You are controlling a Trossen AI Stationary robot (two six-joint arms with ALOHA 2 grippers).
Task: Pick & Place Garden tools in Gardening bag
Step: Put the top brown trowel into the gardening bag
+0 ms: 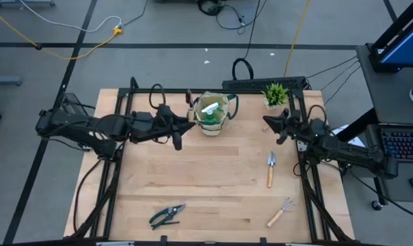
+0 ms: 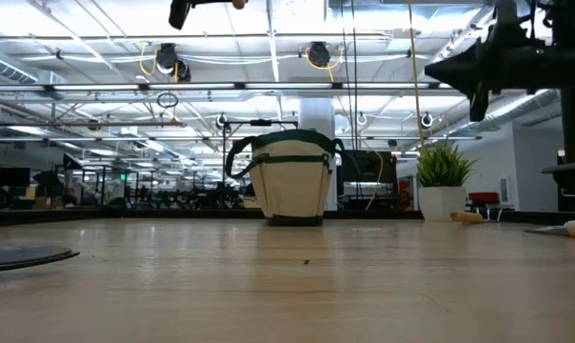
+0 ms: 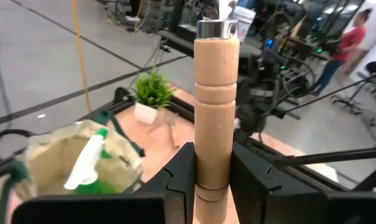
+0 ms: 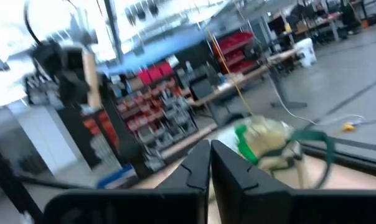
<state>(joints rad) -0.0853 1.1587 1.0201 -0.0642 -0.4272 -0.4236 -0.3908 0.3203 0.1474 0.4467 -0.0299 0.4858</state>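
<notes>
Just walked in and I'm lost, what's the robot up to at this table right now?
It is packing garden tools into the gardening bag. The left gripper is shut on a wooden-handled tool, held up beside the bag, which already holds the green spray bottle. The right gripper is shut and empty, raised near the potted plant. A trowel, hand rake and pruning shears lie on the table.

Grey floor [image 1: 158, 27] — ceiling lights [image 2: 268, 11] overhead.
</notes>
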